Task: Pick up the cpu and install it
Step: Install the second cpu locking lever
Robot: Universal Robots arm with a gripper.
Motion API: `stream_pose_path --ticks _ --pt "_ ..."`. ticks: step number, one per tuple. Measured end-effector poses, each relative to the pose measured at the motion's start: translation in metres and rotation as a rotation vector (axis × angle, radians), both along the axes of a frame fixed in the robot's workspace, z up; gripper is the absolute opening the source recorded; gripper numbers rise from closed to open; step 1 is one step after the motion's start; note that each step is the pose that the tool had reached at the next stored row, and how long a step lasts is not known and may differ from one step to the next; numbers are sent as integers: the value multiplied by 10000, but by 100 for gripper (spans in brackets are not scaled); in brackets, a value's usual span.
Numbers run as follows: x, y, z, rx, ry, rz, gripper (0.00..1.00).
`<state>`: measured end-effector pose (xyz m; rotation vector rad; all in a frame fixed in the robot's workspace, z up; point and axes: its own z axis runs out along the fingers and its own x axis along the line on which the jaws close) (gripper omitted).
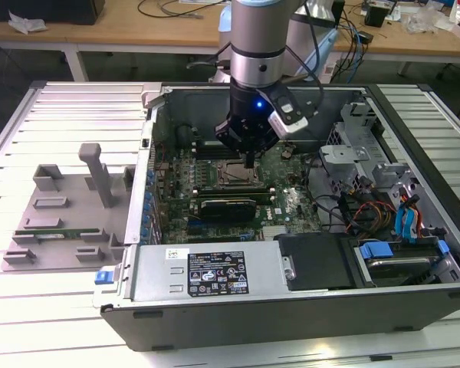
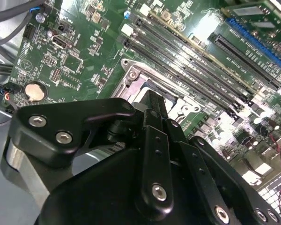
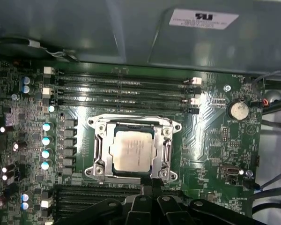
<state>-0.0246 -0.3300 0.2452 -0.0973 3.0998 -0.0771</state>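
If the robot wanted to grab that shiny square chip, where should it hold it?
Probably by two opposite edges, coming straight down from above. The cpu lies flat in its socket, whose metal frame surrounds it, so its sides are hard to reach from beside. The gripper hangs just at the socket's edge.

Slatted white table [image 1: 54,115], wooden benches [image 1: 138,34] w/ cables behind, dark floor beneath.

The exterior view is evenly and brightly lit. Strong glare is seen on the memory slots [image 2: 201,61] in the second wrist view. The motherboard [image 3: 210,136] is rendered dimmer and slightly soft in the first wrist view.
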Motion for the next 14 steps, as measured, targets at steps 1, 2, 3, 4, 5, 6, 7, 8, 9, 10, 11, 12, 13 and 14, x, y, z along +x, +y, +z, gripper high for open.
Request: stream_pose_path --ticks 1,2,3,4,5,6,7,8,9,10,11,12,13,14 --pt "0 -10 0 0 0 0 11" --pt "0 -22 -1 1 0 0 11" --pt "0 -35 -1 0 0 0 11" --pt "0 -47 -2 0 0 0 11" --pt "0 -79 -3 1 0 1 11" --pt "0 -87 -3 1 0 1 11" --pt "0 -96 -4 0 0 0 11" --pt "0 -113 -4 0 0 1 11" --pt "0 -128 -5 0 0 1 11" --pt "0 -138 -5 0 0 0 11" --pt "0 -162 -7 0 0 0 11" --pt "0 -176 -7 0 0 0 11" --pt "0 -190 -8 1 0 0 11" --pt "0 -209 -9 0 0 0 11"
